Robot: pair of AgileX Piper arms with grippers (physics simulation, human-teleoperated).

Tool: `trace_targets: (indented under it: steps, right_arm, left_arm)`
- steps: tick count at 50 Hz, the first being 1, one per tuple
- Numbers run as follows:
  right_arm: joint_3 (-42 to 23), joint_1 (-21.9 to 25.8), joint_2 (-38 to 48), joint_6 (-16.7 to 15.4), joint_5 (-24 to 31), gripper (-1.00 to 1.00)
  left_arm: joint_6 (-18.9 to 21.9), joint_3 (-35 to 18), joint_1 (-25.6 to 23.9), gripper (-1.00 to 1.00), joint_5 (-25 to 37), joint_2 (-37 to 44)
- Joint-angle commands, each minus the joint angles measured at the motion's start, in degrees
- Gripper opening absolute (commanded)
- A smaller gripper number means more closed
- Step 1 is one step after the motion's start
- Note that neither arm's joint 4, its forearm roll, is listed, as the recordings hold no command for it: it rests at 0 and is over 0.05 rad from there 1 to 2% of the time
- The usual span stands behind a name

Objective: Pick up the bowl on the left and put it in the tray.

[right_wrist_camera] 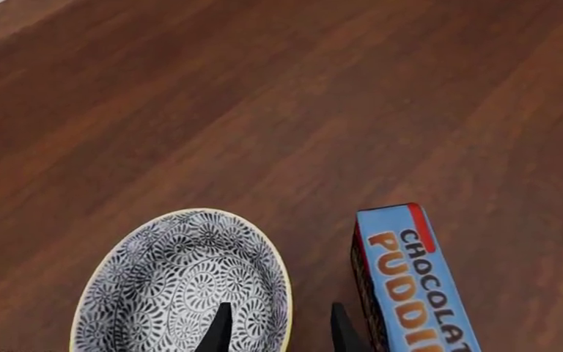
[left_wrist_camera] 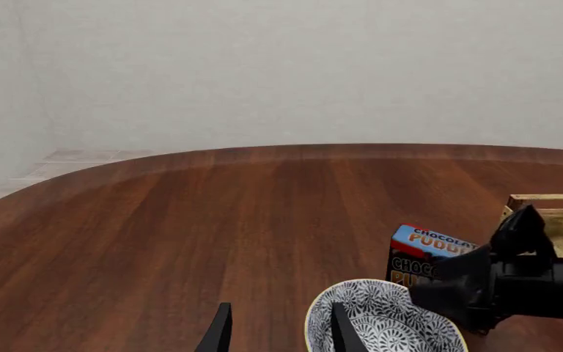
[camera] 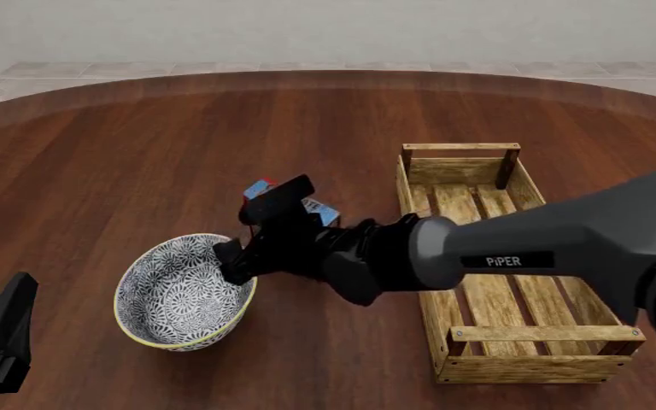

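Worktop (camera: 134, 154): round, dark reddish-brown wood grain; carries every item listed below.

Bowl (camera: 180, 293): round, blue-and-white floral pattern inside and out, pale yellowish rim; rests upright on the worktop toward the front-left, well apart from the tray.

Tray (camera: 530, 362): long crate of light slatted wood with low sides and raised end bars; lies on the right half of the worktop, long axis running away from the camera.

Chocolate pudding box (camera: 262, 187): blue lid with orange lettering; stands just beyond the bowl, between bowl and tray, largely hidden behind the right arm in the front view.

Right gripper (right_wrist_camera: 276, 330): reaches across from the right to the bowl's far-right rim. In the right wrist view the jaws stand parted, one finger (right_wrist_camera: 220, 331) over the bowl's patterned interior, the other outside the rim on the side toward the pudding box; the rim lies between them. Whether either finger touches the rim cannot be told.

Left gripper (left_wrist_camera: 276, 330): low at the front-left edge, beside the bowl. In the left wrist view the jaws are parted and grasp nothing; one fingertip overlaps the bowl's rim in that picture, the other lies over bare worktop.

Right arm (camera: 556, 248): grey housing marked "PIPER", extending from the right edge over the tray's near half.
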Motion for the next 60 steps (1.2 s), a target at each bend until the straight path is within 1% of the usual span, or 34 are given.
trace_targets:
  steps: [1, 60]
  right_arm:
    - [-0.52, 0.00, 0.64, 0.02, 0.25, 1.00]
    - [-2.44, 0.42, 3.59, -0.04, 0.19, 1.00]
  left_arm:
    - [0.00, 0.00, 0.00, 1.00, 0.00, 0.00]
    - [0.00, 0.00, 0.00, 1.00, 0.00, 0.00]
